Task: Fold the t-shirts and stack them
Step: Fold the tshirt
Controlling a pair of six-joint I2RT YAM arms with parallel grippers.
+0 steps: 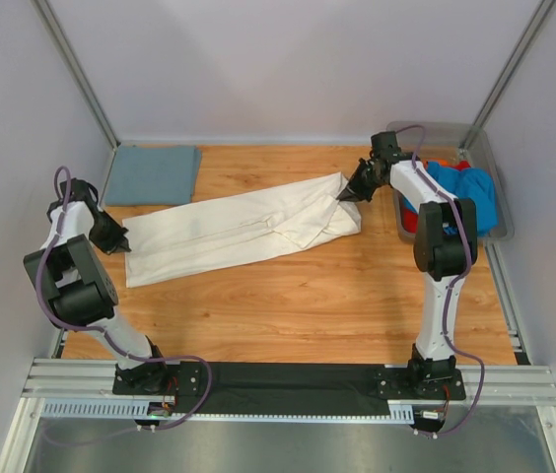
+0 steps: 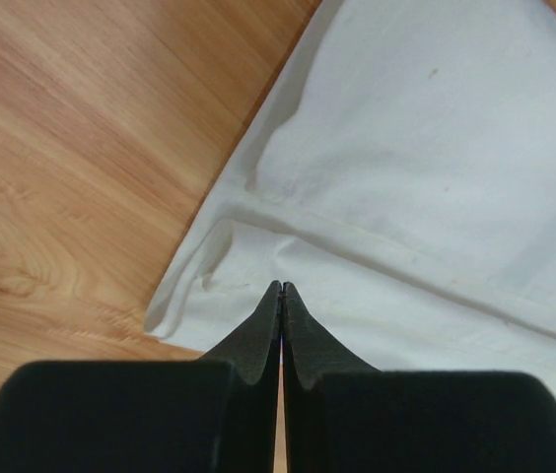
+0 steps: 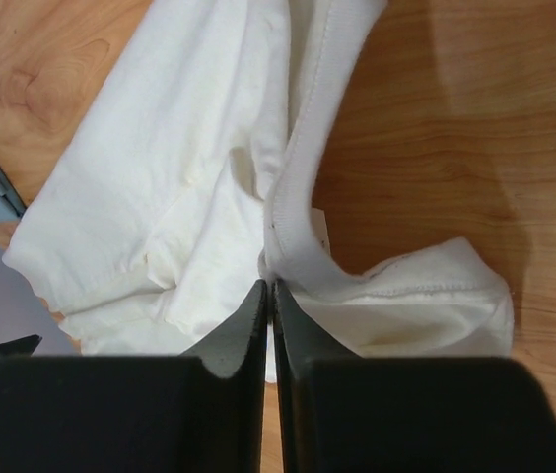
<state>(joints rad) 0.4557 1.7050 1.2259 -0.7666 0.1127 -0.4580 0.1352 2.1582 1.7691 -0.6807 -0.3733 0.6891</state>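
Note:
A large cream-white t-shirt [image 1: 229, 229] lies stretched in a long band across the table. My left gripper [image 1: 123, 244] is shut at its left end. In the left wrist view its tips [image 2: 281, 287] pinch the white cloth [image 2: 426, 158] just inside a hemmed corner. My right gripper [image 1: 346, 195] is shut on the shirt's right end. In the right wrist view its tips [image 3: 270, 286] hold the stitched neck edge of the bunched cloth [image 3: 160, 187]. A folded grey-blue t-shirt [image 1: 152, 174] lies at the back left. Bright blue [image 1: 467, 192] and orange-red [image 1: 411, 209] t-shirts are in the bin.
A clear grey plastic bin [image 1: 495, 168] stands at the back right corner, just right of my right arm. White walls close in the table at the back and on both sides. Bare wood [image 1: 308, 305] lies between the shirt and the arm bases.

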